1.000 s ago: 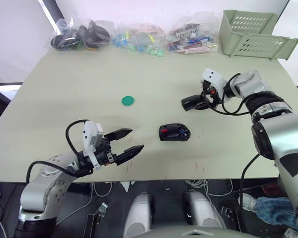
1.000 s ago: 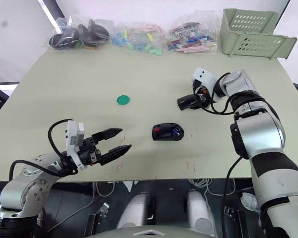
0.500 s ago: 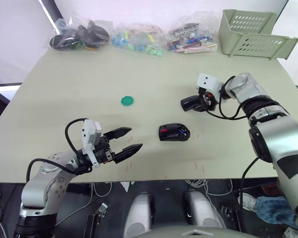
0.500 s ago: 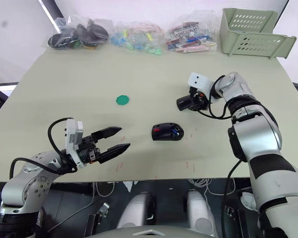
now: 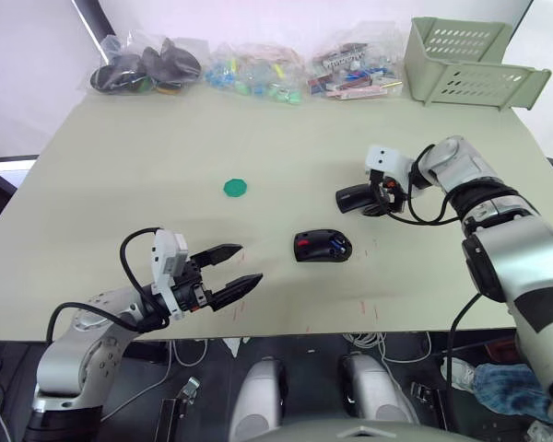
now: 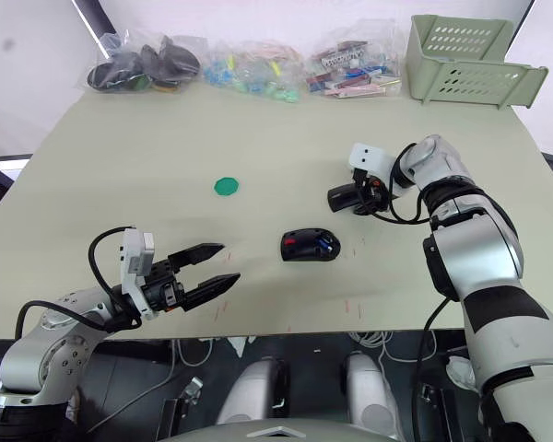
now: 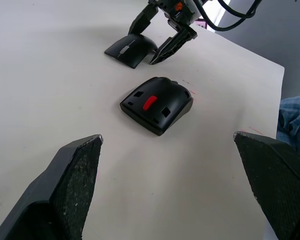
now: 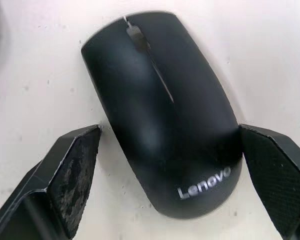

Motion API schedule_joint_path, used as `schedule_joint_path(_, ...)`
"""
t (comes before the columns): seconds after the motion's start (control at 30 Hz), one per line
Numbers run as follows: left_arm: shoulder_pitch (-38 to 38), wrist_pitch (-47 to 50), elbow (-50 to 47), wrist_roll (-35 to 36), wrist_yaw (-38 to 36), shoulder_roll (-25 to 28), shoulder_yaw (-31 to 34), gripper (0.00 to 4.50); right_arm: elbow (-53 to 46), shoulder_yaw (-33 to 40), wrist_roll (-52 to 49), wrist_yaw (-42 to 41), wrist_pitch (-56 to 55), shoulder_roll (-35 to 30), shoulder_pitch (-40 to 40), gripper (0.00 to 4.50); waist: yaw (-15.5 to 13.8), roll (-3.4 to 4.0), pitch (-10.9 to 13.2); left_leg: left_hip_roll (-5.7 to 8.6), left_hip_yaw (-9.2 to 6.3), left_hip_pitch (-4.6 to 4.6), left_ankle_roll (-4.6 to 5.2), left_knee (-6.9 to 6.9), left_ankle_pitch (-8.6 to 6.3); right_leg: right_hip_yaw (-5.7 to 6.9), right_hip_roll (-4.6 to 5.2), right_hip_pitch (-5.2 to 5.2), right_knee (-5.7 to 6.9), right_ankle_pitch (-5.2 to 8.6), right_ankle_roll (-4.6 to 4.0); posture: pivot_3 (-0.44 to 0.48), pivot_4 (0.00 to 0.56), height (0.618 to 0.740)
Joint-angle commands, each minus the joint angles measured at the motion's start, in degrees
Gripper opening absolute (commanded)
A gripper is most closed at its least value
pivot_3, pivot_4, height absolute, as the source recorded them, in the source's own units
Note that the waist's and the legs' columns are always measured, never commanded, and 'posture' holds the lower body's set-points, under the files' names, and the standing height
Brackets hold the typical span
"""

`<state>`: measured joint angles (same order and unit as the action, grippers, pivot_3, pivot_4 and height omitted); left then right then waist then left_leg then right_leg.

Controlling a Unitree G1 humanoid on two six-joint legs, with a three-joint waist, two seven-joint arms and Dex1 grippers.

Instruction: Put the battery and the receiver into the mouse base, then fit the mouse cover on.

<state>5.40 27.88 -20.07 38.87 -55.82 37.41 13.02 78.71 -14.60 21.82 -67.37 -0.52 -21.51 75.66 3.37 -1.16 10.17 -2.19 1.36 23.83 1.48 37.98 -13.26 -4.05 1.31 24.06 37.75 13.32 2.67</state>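
While the right gripper [image 6: 358, 199] has settled lower around the glossy black curved mouse cover [image 8: 162, 112] over the last second, its fingers [image 8: 70, 175] stand apart, one each side, so pickup looks imminent. Nearby on the pale bench [image 5: 166, 147] sits the black red-marked mouse base [image 5: 323, 246]; the left gripper [image 5: 232, 273] waits spread.

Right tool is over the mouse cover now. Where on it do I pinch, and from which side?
Pinch the mouse cover across its two long side edges near the logo end, coming down at a slant from the right. It lies flat, dome up, and the open right tool straddles that width, one finger at each side.
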Motion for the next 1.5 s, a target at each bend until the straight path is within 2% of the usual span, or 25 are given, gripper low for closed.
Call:
schedule_joint_path(0.03, -0.42, -1.27, -1.78, 0.54, -0.39, 0.32, 0.63, 4.49, -0.84, 0.79, -0.83, -3.76, 0.58, -1.9, 0.64, 4.5, 0.07, 0.0, 0.0, 0.0, 0.0, 0.0, 0.0, 0.0, 0.0, 0.0, 0.01, 0.0, 0.0, 0.0, 0.0, 0.0, 0.15, 0.74)
schedule_joint_path(0.5, -2.26, -1.88, -0.01, -0.23, -2.07, 0.46, -0.63, 4.49, -1.05, 2.73, -1.85, -2.2, 2.39, -3.02, 0.3, 4.5, 0.52, 0.0, 0.0, 0.01, 0.01, 0.0, 0.0, 0.0, 0.0, 0.0, 0.0, 0.0, 0.0, -0.01, 0.02, 0.0, 0.15, 0.74)
schedule_joint_path(0.67, -2.29, -2.46, 0.4, -0.27, -3.37, 0.44, -0.82, 4.5, -1.19, 3.17, -2.4, -2.3, 2.76, -2.97, 0.1, 3.28, 0.53, 0.0, 0.0, 0.02, 0.01, 0.0, 0.0, 0.0, 0.0, 0.0, -0.01, 0.0, 0.01, 0.0, 0.01, 0.0, 0.15, 0.74)
schedule_joint_path(0.7, -2.39, -2.65, 0.5, -0.47, -3.62, 0.46, -0.93, 4.5, -1.22, 3.17, -2.47, -2.41, 2.8, -2.95, 0.06, 2.73, 0.53, 0.0, 0.0, 0.02, 0.01, 0.0, 0.0, 0.0, 0.0, 0.0, -0.01, 0.0, 0.01, 0.0, 0.01, 0.0, 0.15, 0.74)
schedule_joint_path(0.73, -2.49, -2.75, 0.6, -0.59, -3.78, 0.45, -1.01, 4.5, -1.26, 3.12, -2.48, -2.57, 2.74, -2.96, -0.02, 2.51, 0.53, 0.0, 0.0, 0.02, 0.01, 0.0, 0.0, 0.0, 0.0, 0.0, -0.01, 0.0, 0.01, 0.0, 0.01, 0.0, 0.15, 0.74)
schedule_joint_path(1.1, -3.47, -3.71, 1.54, -0.93, -4.06, 0.34, -1.82, 4.5, -2.09, 3.92, -3.54, -1.63, 0.81, -3.8, 0.46, 2.51, 0.53, 0.0, 0.0, 0.01, 0.02, 0.0, 0.0, 0.0, 0.0, 0.0, -0.01, 0.0, 0.01, -0.01, 0.02, 0.0, 0.15, 0.74)
schedule_joint_path(1.3, -4.09, -4.3, 2.33, -1.27, -4.38, 0.27, -1.91, 4.5, -6.64, 4.71, -6.05, -5.65, -3.48, -4.08, 1.27, 2.51, 0.56, 0.03, 0.02, 0.01, 0.02, 0.0, 0.0, -0.01, 0.0, 0.0, -0.02, 0.01, 0.01, -0.09, 0.17, 0.0, 0.15, 0.74)
schedule_joint_path(1.37, -4.68, -4.52, 2.91, -1.47, -4.57, 0.23, -2.25, 4.5, -11.67, 3.77, -6.09, -6.61, -5.06, -4.94, 0.1, 2.51, 0.54, 0.06, 0.04, 0.0, 0.01, 0.0, 0.0, -0.01, 0.0, 0.0, -0.02, 0.01, 0.01, -0.12, 0.21, 0.0, 0.15, 0.74)
schedule_joint_path(1.5, -5.95, -4.95, 3.89, -1.99, -5.01, 0.04, -2.96, 4.5, -29.39, 3.24, -8.94, -13.58, 4.02, -7.35, -5.23, 2.51, 0.11, 0.07, 0.04, -0.02, -0.06, 0.03, 0.0, -0.02, 0.0, 0.04, -0.01, 0.0, 0.0, -0.11, 0.21, 0.0, 0.15, 0.74)
